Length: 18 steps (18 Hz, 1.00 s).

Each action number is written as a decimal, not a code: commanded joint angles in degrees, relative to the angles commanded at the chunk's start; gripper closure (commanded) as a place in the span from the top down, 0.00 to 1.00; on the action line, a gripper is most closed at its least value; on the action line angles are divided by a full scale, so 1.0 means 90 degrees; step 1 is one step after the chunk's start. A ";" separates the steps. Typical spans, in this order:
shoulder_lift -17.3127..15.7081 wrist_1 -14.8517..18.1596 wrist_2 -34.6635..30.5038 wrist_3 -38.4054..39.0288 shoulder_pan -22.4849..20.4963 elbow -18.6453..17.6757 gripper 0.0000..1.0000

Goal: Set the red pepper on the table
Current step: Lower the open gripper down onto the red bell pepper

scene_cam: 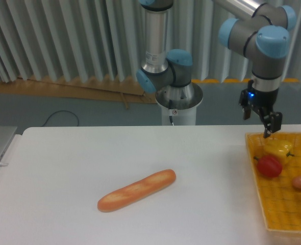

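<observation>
Red pepper [269, 166] sat in the basket [283, 204] at right, just below the gripper [265, 122], whose jaws stood spread.

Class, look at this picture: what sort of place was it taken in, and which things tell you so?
Probably a robotics lab or test cell, not a kitchen. A robot arm stands on a pedestal behind a white table, a pleated grey curtain lines the back wall, and what looks like toy food sits in a yellow basket.
</observation>
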State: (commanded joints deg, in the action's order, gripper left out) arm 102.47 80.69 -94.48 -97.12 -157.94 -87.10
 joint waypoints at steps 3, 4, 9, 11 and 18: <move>0.0215 -0.0283 0.0000 0.0000 -0.0009 0.0010 1.00; 0.0303 -0.0381 0.0000 -0.0019 -0.0029 0.0019 1.00; 0.0616 -0.0684 -0.0059 -0.0887 -0.0010 0.0097 1.00; 0.0684 -0.0684 -0.0020 -0.0947 0.0058 0.0146 1.00; 0.0782 -0.0616 0.0009 -0.2646 0.0400 0.0157 1.00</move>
State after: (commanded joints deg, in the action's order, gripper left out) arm 109.51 75.15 -94.40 -120.93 -154.34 -85.69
